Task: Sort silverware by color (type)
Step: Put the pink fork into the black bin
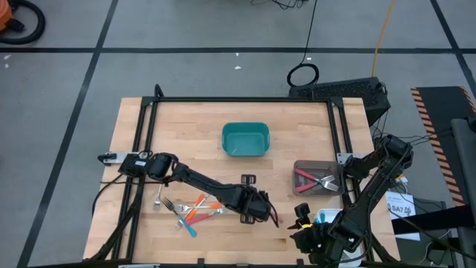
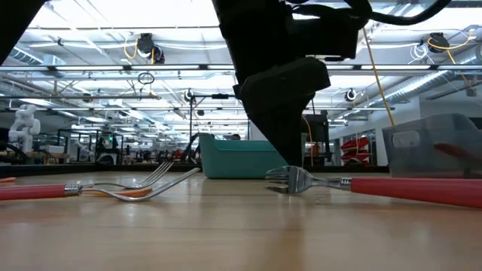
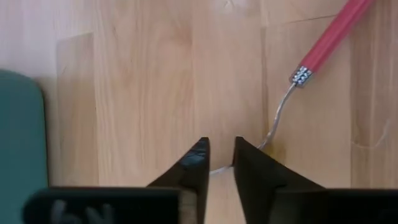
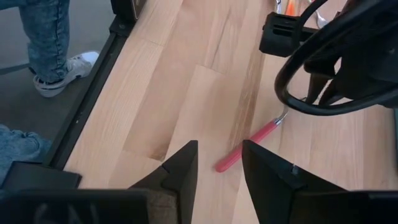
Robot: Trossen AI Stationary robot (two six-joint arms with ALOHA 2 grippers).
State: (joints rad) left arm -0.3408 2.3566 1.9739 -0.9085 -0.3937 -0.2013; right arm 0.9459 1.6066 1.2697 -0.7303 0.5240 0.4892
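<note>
A red-handled fork lies flat on the wooden table, and shows in the low view and the right wrist view too. My left gripper points down over its tine end with a narrow gap between its fingers. It is near the table's front middle. My right gripper hangs open and empty above the table to the right. Several more forks with orange, red and teal handles lie heaped to the left. My left gripper stands over the fork's tine end from above, slanting down. A thin strip of metal crosses the gap between the fingers. The fork rests on the table along its whole length. Whether a finger touches it, I cannot tell.
A teal bin stands at the table's middle, toward the far side. A grey tray with red-handled forks sits on the right. A person's legs and white shoe show beyond the table's edge. Bare wood lies between bin and forks.
</note>
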